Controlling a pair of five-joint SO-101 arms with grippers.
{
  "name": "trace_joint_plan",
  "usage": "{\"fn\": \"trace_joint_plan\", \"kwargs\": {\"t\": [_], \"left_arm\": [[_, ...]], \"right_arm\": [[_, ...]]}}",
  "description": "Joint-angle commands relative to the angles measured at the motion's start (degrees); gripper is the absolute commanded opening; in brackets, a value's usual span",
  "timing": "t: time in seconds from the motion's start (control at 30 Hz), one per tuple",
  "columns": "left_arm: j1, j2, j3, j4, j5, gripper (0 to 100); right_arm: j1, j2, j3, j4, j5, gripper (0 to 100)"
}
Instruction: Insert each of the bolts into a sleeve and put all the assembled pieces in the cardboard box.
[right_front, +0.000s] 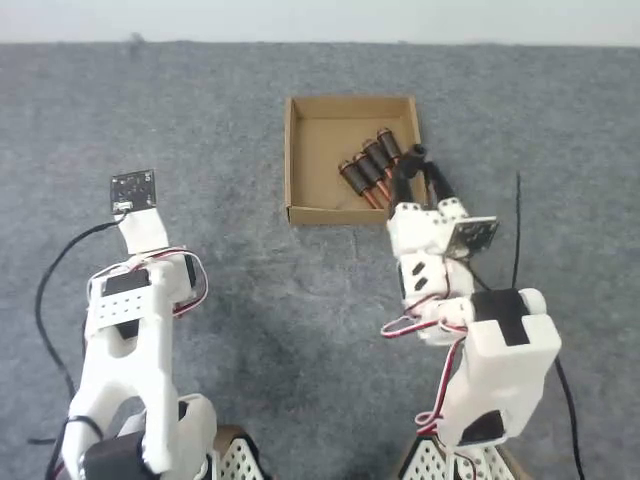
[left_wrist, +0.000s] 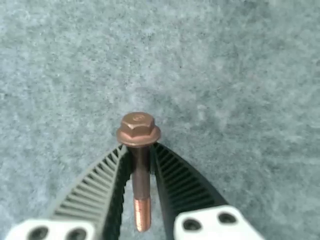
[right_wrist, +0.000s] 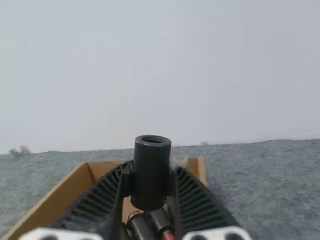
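Currently, the step in hand is judged to be mating one bolt with one sleeve. Item one: left gripper (left_wrist: 139, 149), clamped on the bolt (left_wrist: 140, 167) by its shank just under the hex head. The head stands past the fingertips and the threaded end points back toward the wrist. The left arm (right_front: 130, 310) is parked over the grey table (right_front: 250, 300), well apart from the cardboard box (right_front: 292, 160) on the arm's right side. Item two: right gripper (right_wrist: 152, 171), closed around the black sleeve (right_wrist: 152, 165), bore open upward. It hangs at the box's near right corner, above four assembled pieces (right_front: 370, 170) lying side by side inside. Handling note: bring both parts together away from the box and line up shank and bore on one axis. The threaded end sits between the fingers rather than free, so entry likely needs a tilted approach or a regrip. Hold the sleeve firmly and feed slowly.
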Motion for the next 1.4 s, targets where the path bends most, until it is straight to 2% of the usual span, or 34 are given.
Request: {"fn": "trace_joint_plan", "kwargs": {"t": [0.0, 0.1, 0.23, 0.3, 0.7, 1.03, 1.17, 1.37], "left_arm": [[-0.26, -2.37, -0.66, -1.58, -0.53, 1], [-0.26, -2.37, -0.66, -1.58, -0.53, 1], [-0.26, -2.37, -0.66, -1.58, -0.53, 1], [-0.26, -2.37, -0.66, -1.58, -0.53, 1], [-0.26, -2.37, -0.66, -1.58, -0.53, 1], [0.0, -2.64, -0.92, -2.2, -0.35, 1], [3.25, -2.73, -1.01, -5.8, -0.09, 1], [12.04, -2.73, -1.1, -12.4, 0.0, 1]], "right_arm": [[-1.71, -1.1, 2.9, -3.82, -0.62, 1.0], [-3.74, -1.1, 7.21, -7.78, 0.09, 1.0], [-7.08, -1.1, 12.66, -11.91, 7.91, 1.0], [-8.84, -1.1, 14.95, -13.41, 9.32, 1.0], [-14.29, -1.27, 24.7, -16.22, 9.23, 1.0], [-14.2, -4.88, 25.58, -15.87, 9.23, 1.0], [-14.46, -4.88, 25.58, -13.93, 9.23, 1.0], [-14.37, -4.88, 25.58, -13.85, 9.23, 1.0]]}}
